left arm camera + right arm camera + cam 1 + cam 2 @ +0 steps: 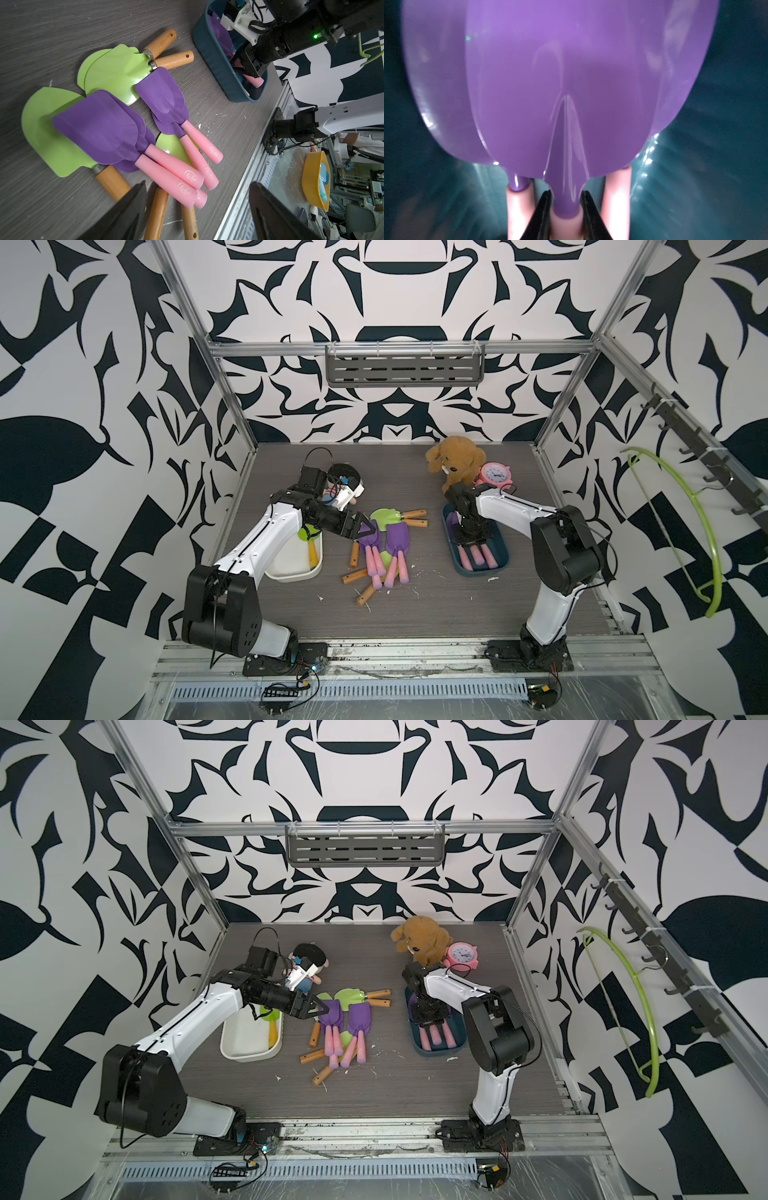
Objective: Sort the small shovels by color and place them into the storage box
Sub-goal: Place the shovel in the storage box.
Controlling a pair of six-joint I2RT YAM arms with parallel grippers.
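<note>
A pile of small shovels lies mid-table: purple blades (397, 543) (99, 126) with pink handles, over green blades (384, 516) (116, 70) with wooden handles. My left gripper (365, 528) (318, 1006) (197, 187) hovers open over the pile's left side, nothing between its fingers. My right gripper (473, 541) (430, 1022) (565, 193) reaches down inside the dark teal storage box (505, 560) (216, 62), shut on the neck of a purple shovel (564, 104). Other pink-handled shovels lie beside it. A white box (291, 572) (245, 1048) holds a green shovel with a yellow handle (311, 551).
A brown teddy bear (455, 460) and a pink alarm clock (494, 475) stand behind the teal box. A small doll (309, 957) lies behind the left arm. White crumbs dot the table near the front. A green hanger (685, 522) hangs on the right wall.
</note>
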